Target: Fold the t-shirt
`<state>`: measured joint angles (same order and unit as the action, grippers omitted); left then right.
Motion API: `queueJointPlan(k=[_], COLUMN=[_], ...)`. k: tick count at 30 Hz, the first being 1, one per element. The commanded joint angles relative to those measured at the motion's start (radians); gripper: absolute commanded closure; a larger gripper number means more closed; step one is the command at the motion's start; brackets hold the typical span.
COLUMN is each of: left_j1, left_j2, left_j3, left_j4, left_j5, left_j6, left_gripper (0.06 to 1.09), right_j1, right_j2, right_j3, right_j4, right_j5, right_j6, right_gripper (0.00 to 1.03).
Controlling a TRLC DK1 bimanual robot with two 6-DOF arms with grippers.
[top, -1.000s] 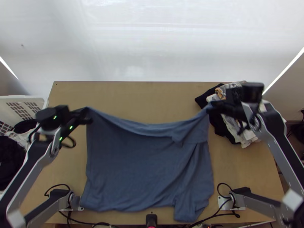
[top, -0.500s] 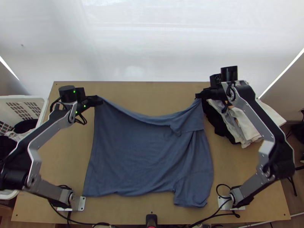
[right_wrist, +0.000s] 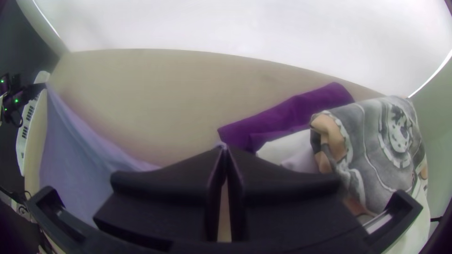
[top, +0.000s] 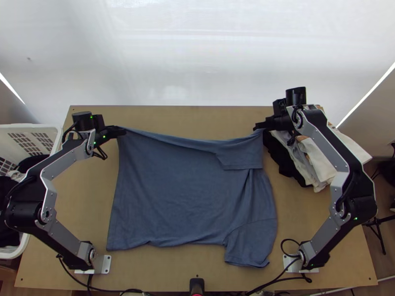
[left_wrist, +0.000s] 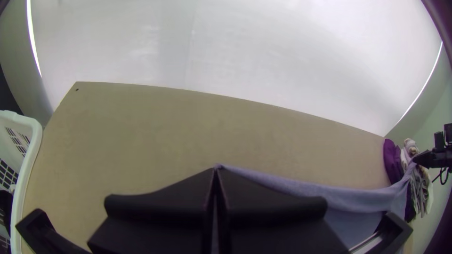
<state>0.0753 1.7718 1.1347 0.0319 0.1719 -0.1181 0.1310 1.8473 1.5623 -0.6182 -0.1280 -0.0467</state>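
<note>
Though spread, creased t-shirt (blue).

Left arm: rises from the lower left of the frame, bends at a black joint near the left edge, then slants up and inward to the left gripper at upper left. Right arm: bends at lower right, then slants up and inward to the right gripper at upper right. Wrist views: each gripper's two black fingers meet at the tips.
</note>
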Motion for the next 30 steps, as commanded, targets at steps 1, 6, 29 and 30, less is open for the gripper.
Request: queueJointPlan(k=[1, 6, 29, 30], left_j1=[0.034, 0.040, -0.017, -0.006], left_j2=[0.012, 0.012, -0.127, -0.130], left_j3=[-0.007, -0.006, -0.006, -0.007], left_j4=[0.000, -0.015, -0.566, -0.575], left_j5=[0.000, 0.000, 0.054, 0.064], left_j6=[0.015, 0.040, 0.265, 0.285], left_gripper=[1.05, 1.05, 1.05, 1.05], right_j1=[-0.013, -0.008, 0.033, 0.032], right_j2=[0.030, 0.043, -0.022, -0.017], right_j3=[0.001, 0.008, 0.059, 0.054], right_j4=[-0.023, -0.058, -0.560, -0.571], right_j5=[0.036, 0.050, 0.050, 0.050], right_j6=[-0.007, -0.001, 0.008, 0.007], right_gripper=[1.00, 1.00, 1.00, 1.00])
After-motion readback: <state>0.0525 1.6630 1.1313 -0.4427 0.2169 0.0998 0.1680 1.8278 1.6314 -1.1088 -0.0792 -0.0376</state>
